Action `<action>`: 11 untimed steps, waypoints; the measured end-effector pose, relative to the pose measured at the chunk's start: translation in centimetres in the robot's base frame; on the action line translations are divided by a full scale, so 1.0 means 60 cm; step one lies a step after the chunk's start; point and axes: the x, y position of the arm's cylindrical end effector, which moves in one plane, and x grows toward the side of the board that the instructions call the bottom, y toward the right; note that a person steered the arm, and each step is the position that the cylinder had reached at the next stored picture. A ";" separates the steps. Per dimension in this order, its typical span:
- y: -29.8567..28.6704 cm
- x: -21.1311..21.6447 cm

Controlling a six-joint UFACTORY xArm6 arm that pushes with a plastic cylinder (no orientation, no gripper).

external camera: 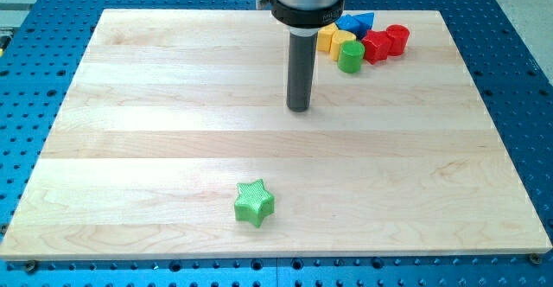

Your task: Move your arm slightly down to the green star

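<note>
A green star (254, 202) lies on the wooden board (155, 131) near the view's bottom, a little left of centre. My tip (298, 108) rests on the board above the middle, well above the star and slightly to its right. Nothing touches the tip.
A cluster of blocks sits at the view's top right: a green cylinder (350, 57), yellow blocks (333, 39), a blue block (355, 22), a red block (376, 45) and a red cylinder (397, 38). The board lies on a blue perforated table (518, 79).
</note>
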 end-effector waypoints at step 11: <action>0.000 0.038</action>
